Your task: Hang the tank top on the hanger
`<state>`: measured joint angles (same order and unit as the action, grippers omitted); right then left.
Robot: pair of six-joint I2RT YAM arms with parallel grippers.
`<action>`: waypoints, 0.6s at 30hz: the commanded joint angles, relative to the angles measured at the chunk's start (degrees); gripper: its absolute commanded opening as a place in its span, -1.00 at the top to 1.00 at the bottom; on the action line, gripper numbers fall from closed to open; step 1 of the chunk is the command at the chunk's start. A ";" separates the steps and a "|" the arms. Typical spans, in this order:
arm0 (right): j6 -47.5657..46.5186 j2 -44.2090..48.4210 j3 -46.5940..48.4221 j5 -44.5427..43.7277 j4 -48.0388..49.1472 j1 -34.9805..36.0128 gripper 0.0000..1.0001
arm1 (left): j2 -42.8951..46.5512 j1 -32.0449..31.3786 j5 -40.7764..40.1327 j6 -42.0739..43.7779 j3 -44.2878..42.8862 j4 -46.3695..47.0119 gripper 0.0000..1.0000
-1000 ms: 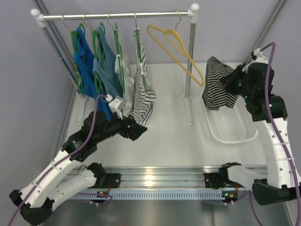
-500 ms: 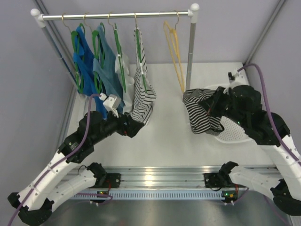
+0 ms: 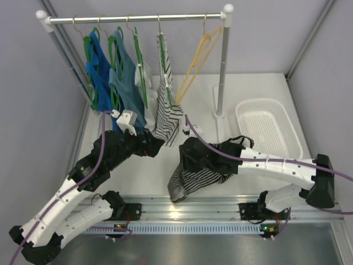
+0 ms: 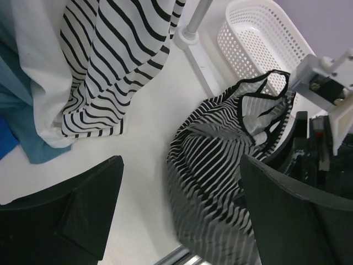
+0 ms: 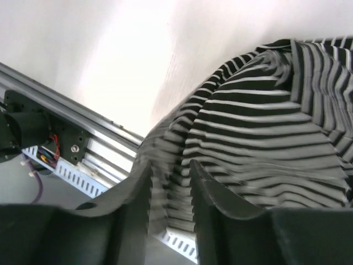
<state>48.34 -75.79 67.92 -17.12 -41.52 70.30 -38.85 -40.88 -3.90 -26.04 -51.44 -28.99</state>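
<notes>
While the tank top (image 3: pixel 197 178) drops from the right jaws, the hanger (image 3: pixel 192 73) tilts.

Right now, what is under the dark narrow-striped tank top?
The tank top, released by the right gripper, is dropping onto white table and aluminium rail; the patch directly beneath is covered.

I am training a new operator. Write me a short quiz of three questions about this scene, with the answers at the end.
1. Short answer: is the left gripper open or shut?
2. True or false: the tank top already hangs on the hanger.
3. Multiple choice: the tank top is held by
A. the left gripper
B. the right gripper
C. neither gripper

Key: 1. open; 2. false, the hanger carries no garment; 3. C
</notes>
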 commanded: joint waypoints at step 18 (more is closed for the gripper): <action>-5.26 22.43 -9.47 -8.10 -10.15 -19.06 0.00 | -6.58 -0.07 16.81 -6.21 8.19 10.70 -0.77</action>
<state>45.98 -54.96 59.33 -23.68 -47.48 53.39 -44.58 -40.86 7.46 -30.41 -44.31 -26.06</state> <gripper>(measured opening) 0.505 0.889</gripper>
